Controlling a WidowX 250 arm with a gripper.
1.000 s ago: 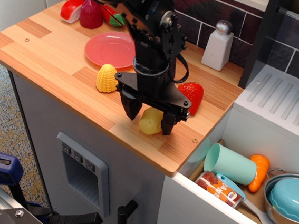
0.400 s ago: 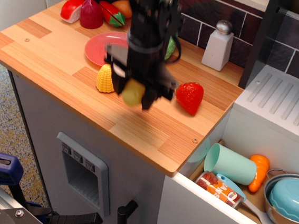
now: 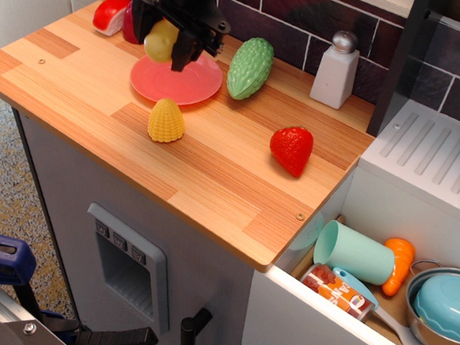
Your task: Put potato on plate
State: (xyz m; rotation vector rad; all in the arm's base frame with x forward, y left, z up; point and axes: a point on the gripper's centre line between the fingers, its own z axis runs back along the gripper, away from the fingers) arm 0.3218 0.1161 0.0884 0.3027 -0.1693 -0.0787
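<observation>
- the gripper (image 3: 163, 42) pinches the potato (image 3: 160, 40) between its black fingers.
- the potato hangs above the plate (image 3: 181, 84), toward its 10 o'clock rim.
- corn (image 3: 166, 121) lies at the plate's 6 o'clock.

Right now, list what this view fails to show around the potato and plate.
- Potato: its sides hidden by the end effector fingers.
- Plate: far rim covered by the end effector.
- Gap between potato and plate: unreadable from this angle.
- Red toys behind: partly blocked by the arm.
</observation>
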